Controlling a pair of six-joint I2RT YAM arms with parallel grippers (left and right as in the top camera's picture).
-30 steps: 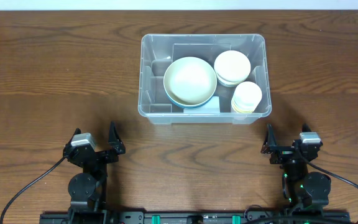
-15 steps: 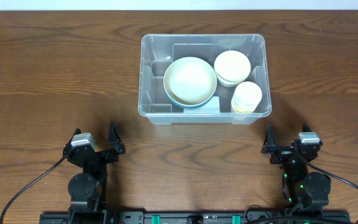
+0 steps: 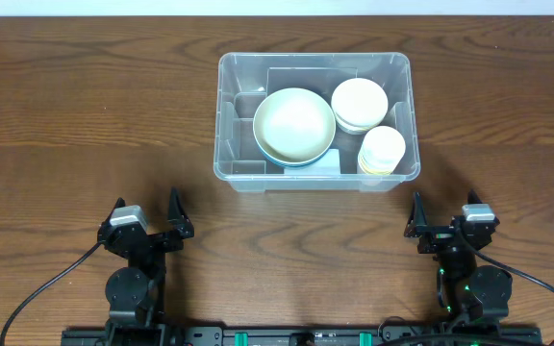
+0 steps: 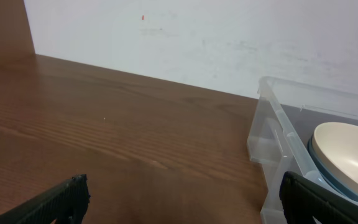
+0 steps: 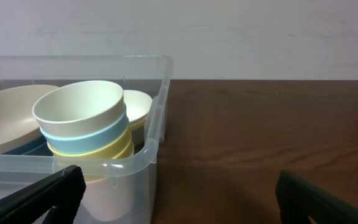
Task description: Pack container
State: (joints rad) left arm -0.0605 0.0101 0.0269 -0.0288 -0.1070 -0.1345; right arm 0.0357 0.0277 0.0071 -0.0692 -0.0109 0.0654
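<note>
- Overhead: container [image 3: 243, 173] at 12 o'clock; left gripper [image 3: 145, 207] at 7, right gripper [image 3: 443, 213] at 5, jaws released.
- Only right wrist shows cup stack [image 5: 86, 124] has blue, yellow layers.

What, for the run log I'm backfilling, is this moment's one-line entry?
left arm: jaws open, empty | right arm: jaws open, empty | container: holds large cream bowl, bowl stack, cup stack | arms clear of container

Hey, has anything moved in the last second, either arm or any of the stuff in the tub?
Nothing has visibly changed. The left hand and the right hand stay open and empty at the near side of the table. The container sits where it was, with the large cream bowl and the other dishes inside it as before.
</note>
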